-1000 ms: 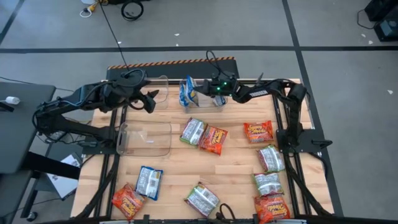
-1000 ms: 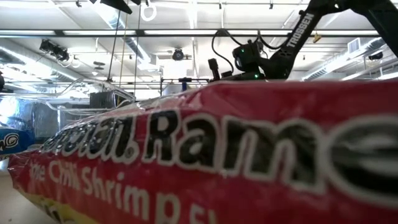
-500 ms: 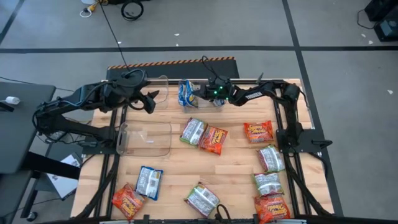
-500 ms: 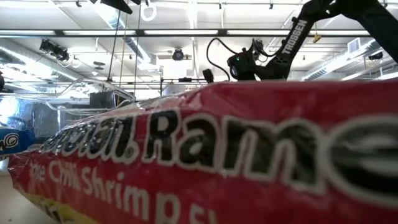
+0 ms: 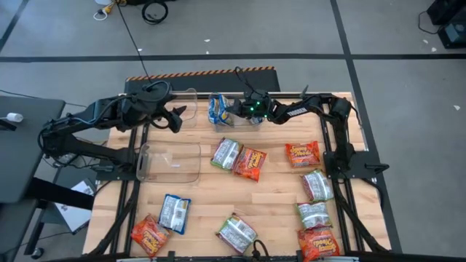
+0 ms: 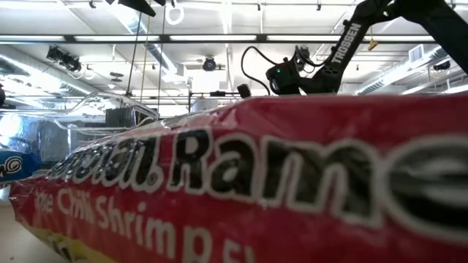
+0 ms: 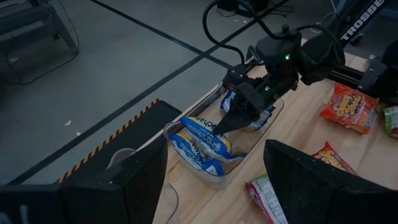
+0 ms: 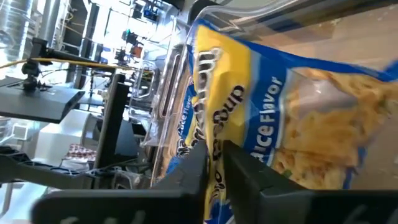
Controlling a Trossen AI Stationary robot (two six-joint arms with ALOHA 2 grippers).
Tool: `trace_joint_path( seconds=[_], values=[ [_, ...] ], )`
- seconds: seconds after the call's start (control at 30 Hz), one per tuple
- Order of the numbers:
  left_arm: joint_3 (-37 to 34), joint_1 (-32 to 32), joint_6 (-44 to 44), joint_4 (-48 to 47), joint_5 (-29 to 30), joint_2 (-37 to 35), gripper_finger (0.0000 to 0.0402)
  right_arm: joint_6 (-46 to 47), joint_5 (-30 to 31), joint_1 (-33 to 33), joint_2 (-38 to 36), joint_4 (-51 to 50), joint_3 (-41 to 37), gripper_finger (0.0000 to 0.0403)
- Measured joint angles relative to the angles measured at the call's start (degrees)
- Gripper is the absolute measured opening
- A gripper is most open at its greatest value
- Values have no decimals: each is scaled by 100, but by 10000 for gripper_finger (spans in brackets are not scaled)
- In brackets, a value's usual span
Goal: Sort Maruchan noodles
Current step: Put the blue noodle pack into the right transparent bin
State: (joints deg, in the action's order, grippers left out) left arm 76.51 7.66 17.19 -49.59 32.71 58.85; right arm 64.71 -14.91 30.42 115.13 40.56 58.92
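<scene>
My right gripper reaches into the clear bin at the table's far edge, fingers barely parted around a blue-and-yellow noodle packet. My left gripper waits nearby, spread wide. Both wrist views show a second blue packet behind.

Even, bright overhead light in the high view; soft short shadows under the packets on the table. Low view: ceiling strip lights glare w/ haze, and the red packet right at the lens is badly blurred. Right wrist view: backlit, bkgd blown out, blue-and-yellow packet soft.
</scene>
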Motion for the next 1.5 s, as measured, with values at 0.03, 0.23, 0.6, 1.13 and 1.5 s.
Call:
trace_joint_path(
  seconds=[0.03, 0.23, 0.6, 1.13, 1.5],
  values=[
    [0, 0, 0, 0, 0, 0, 272, -21, 4, -4, 0, 1, 0, 69],
    [0, 0, 0, -4, 0, 0, 272, -37, 2, -5, 0, 2, 0, 126],
    [0, -15, 414, -370, -209, -248, 272, 144, 196, -51, -230, -502, 2, 134],
    [2, -406, 580, -492, -219, -651, 272, 218, 860, -377, -1096, -1596, 86, 134],
    [2, -1001, 322, -1108, -879, -768, 272, -1852, 2273, -2460, -1190, -5524, 2995, 134]
  ],
)
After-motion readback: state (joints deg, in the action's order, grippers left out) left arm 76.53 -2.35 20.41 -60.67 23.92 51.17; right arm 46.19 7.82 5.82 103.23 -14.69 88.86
